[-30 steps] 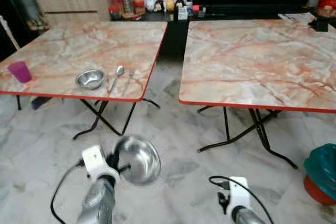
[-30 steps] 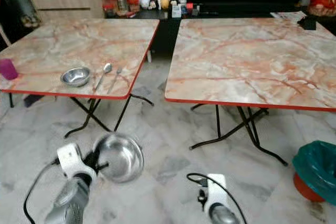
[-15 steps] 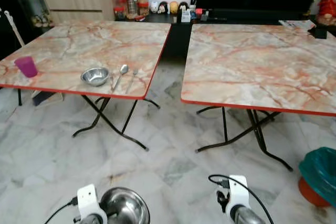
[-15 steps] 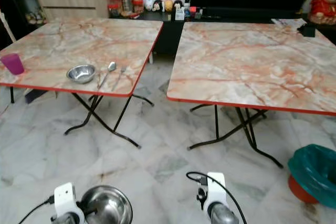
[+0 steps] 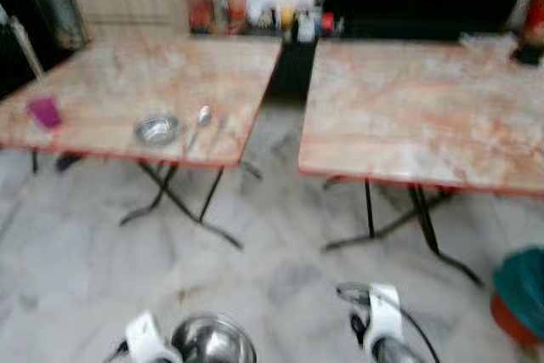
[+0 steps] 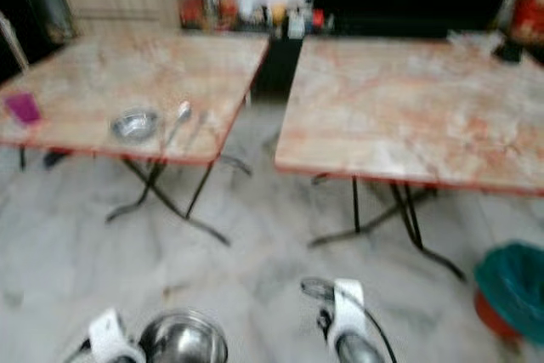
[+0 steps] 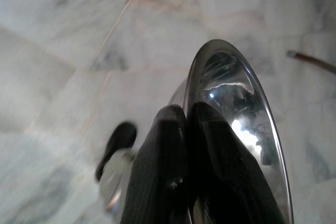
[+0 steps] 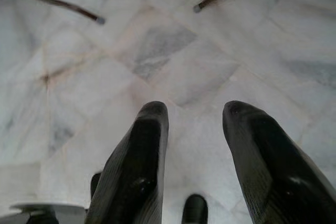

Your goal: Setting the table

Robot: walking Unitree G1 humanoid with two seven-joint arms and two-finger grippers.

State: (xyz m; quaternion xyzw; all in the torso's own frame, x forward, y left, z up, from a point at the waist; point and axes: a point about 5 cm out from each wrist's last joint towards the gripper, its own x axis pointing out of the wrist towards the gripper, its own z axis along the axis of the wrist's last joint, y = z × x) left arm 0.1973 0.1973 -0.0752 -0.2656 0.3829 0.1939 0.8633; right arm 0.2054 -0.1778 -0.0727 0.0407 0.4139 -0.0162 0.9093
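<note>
Nearest, the left gripper (image 7: 184, 145) has its jaws pinched on the rim of a steel bowl (image 7: 236, 114), held low above the marble floor (image 8: 168, 56). Beside it, the right gripper (image 8: 197, 145) hangs with jaws spread, holding nothing. Farther off, the left worktop (image 5: 127, 82) carries a second bowl (image 5: 157, 130), what appears through blur to be a spoon (image 5: 199, 121), and a purple cup (image 5: 44, 112)
</note>
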